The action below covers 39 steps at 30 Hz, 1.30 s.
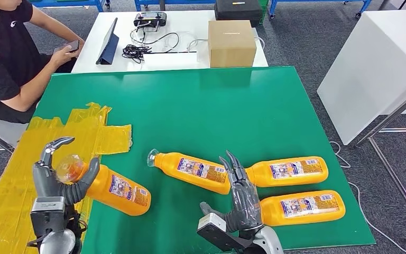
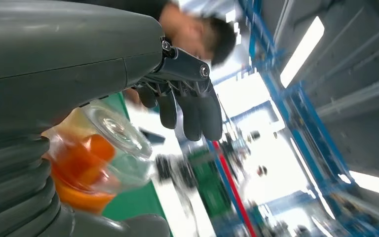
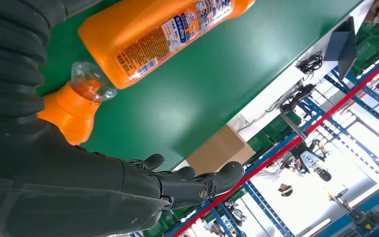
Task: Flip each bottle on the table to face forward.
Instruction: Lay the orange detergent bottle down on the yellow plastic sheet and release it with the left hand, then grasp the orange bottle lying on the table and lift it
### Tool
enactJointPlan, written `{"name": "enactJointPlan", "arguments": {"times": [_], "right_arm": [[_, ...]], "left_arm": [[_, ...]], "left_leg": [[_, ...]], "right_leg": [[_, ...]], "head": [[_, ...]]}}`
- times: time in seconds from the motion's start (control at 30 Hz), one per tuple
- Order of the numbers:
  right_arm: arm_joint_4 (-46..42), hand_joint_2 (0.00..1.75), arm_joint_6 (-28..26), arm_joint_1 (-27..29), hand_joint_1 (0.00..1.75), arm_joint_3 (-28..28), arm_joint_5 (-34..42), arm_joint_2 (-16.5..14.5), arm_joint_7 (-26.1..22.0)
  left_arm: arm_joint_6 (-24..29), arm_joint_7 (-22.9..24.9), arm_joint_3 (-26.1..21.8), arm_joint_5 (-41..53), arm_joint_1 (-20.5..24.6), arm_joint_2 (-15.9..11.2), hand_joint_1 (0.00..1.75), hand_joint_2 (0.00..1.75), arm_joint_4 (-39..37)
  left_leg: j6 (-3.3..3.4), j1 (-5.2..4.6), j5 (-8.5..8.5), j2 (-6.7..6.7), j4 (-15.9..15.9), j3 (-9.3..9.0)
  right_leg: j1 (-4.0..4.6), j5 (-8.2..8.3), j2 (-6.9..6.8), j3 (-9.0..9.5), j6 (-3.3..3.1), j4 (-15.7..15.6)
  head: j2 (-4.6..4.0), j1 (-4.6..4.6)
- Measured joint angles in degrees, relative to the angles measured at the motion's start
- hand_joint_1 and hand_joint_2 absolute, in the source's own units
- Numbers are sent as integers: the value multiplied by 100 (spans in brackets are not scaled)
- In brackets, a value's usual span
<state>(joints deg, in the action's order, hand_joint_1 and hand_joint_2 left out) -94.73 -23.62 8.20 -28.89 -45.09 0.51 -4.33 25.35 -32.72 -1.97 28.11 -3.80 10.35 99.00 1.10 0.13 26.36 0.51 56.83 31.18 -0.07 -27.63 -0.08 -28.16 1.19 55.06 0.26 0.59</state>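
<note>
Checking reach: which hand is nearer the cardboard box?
Right. The right hand hovers among the bottles, almost straight below the cardboard box; the left hand sits far off to the side.

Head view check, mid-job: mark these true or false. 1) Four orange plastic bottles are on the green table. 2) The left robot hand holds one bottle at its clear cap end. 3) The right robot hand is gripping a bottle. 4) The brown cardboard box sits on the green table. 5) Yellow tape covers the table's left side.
1) True: four orange plastic bottles, one at the left, one in the middle, two at the right, on the green table.
2) True: the left robot hand wraps the left bottle's cap end.
3) False: the right robot hand has its fingers spread and holds nothing.
4) False: the brown cardboard box sits on the white table behind.
5) True: yellow tape.
</note>
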Motion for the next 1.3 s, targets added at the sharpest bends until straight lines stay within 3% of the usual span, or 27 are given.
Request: {"name": "enactJointPlan", "arguments": {"times": [0.1,0.13,0.27,0.33,0.43,0.6,0.7,0.8,1.07,1.17,1.3], "right_arm": [[0,175,8,0,0,-6,-9,-1,23],[0,175,17,-1,0,-10,-9,-1,34],[8,175,175,-39,0,-63,6,-2,56],[33,175,286,-100,0,-116,44,-3,9],[107,175,400,-213,0,-207,127,-3,-86],[224,175,414,-356,0,-303,173,-11,-114],[274,175,394,-390,0,-354,128,-13,-22],[304,175,329,-373,0,-356,15,-13,115],[331,175,263,-339,0,-354,-98,-9,240],[331,175,116,-247,0,-319,-451,30,600],[323,175,123,-119,0,-114,-1047,249,1235]], "left_arm": [[507,200,-12,475,136,-10,6,175,-76],[695,321,-30,755,186,-8,0,175,-106],[1377,536,-562,3060,567,235,0,0,-179],[1438,247,-1131,3918,897,421,0,0,-174],[1464,-21,-2029,4343,1437,541,0,0,-186],[1476,-119,-2889,4272,1972,569,0,0,-371],[1476,-57,-3069,3524,2218,581,0,0,-687],[1476,242,-2896,2716,2249,535,0,0,-949],[1471,452,-2466,2201,2204,398,0,0,-1207],[1225,653,-1936,849,1956,249,0,0,-1154],[265,719,-1029,-897,1479,94,0,0,-795]], "left_leg": [[0,0,0,1,0,0],[0,0,0,0,0,0],[2,0,-3,2,0,2],[4,0,-4,0,0,1],[4,0,-4,-7,0,-6],[2,6,-6,5,1,-3],[2,6,-6,1,0,-2],[2,5,-6,1,1,1],[2,0,-5,-2,2,1],[2,0,-5,0,3,1],[3,1,-5,4,2,9]], "right_leg": [[0,0,0,2,0,0],[0,0,0,2,0,0],[0,1,-1,4,1,1],[0,2,0,5,2,2],[1,5,5,5,4,2],[3,4,-4,2,4,2],[2,4,-2,2,4,3],[1,4,-3,1,5,3],[-2,5,-1,-1,5,2],[-1,4,-2,-1,5,2],[-1,4,-4,-4,5,1]], "head": [[0,0],[0,0],[0,1],[0,1],[0,-1],[0,1],[0,0],[0,1],[0,1],[0,-1],[0,1]]}}
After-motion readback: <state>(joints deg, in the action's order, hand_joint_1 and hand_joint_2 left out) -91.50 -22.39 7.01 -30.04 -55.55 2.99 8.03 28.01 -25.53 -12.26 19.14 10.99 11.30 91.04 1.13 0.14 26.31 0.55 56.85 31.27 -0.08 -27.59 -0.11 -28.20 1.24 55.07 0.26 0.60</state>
